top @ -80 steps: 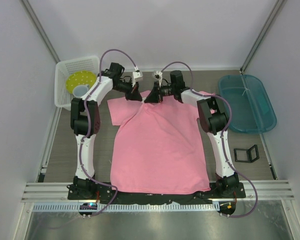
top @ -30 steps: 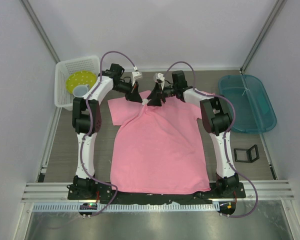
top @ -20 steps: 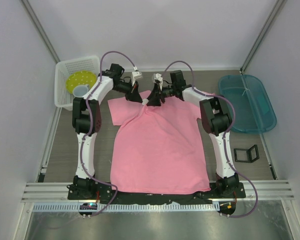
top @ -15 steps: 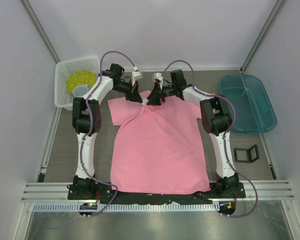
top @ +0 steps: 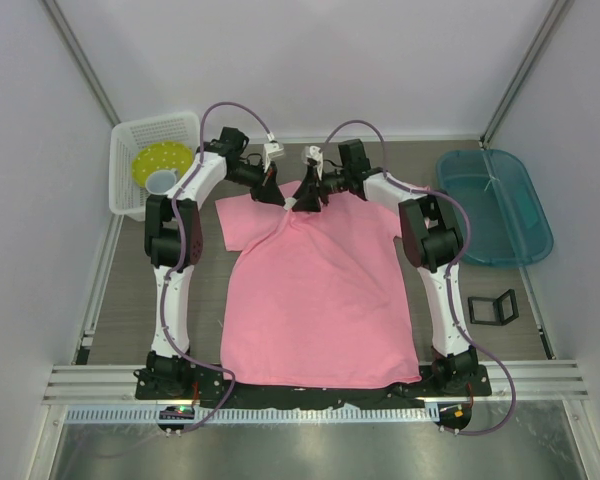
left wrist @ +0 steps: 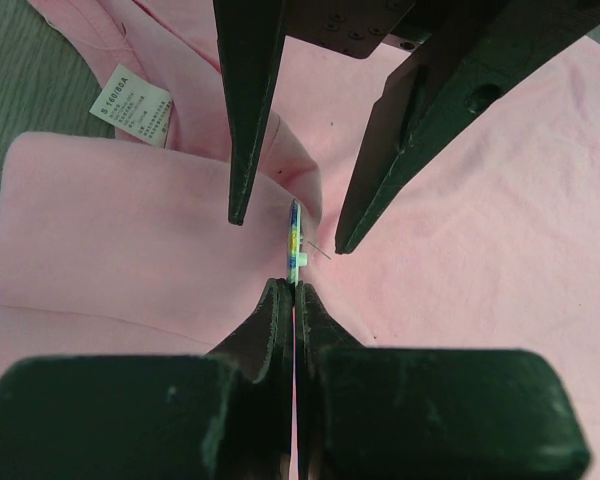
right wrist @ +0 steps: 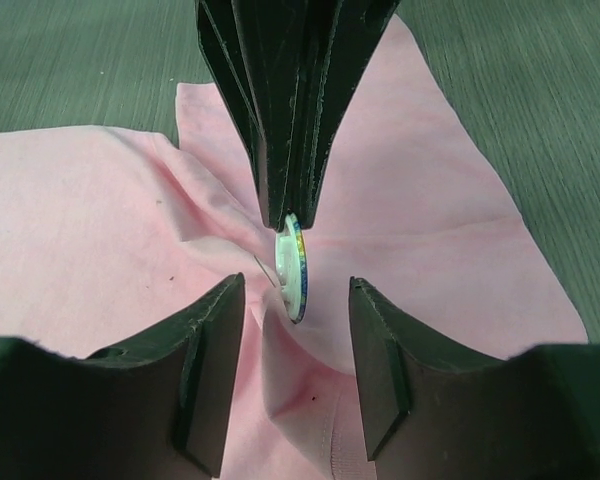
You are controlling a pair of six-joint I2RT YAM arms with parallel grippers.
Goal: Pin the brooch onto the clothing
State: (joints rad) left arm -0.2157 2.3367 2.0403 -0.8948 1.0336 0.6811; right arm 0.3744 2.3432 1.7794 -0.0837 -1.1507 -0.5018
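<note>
Left wrist view: the brooch stood on edge, a thin disc seen side-on with a sliver of blue front and whitish back. It was clamped by its rim between the pressed-together fingers of the left gripper. A fine wire pin jutted from its back towards the cloth. It sat just above a raised pucker of the pink T-shirt, close to the collar, whose small white label lay off to one side.

The right gripper faced it from the opposite direction with its fingers spread, one on each side of the brooch and of the pucker. I could not tell whether they touched the fabric.

To my eye the brooch looked light, rigid and smooth-faced, likely to twist or slip unless held across the rim, as it was. The pin seemed thin enough to bend. The shirt was soft and limp, and would probably give way under the point unless a fold right beside the pin was pinched taut.

Farther out, seen from above, the shirt lay flat on the table between the two arms. A white basket stood at the far left, a teal tray at the far right, and a small black open frame nearer the right arm.
</note>
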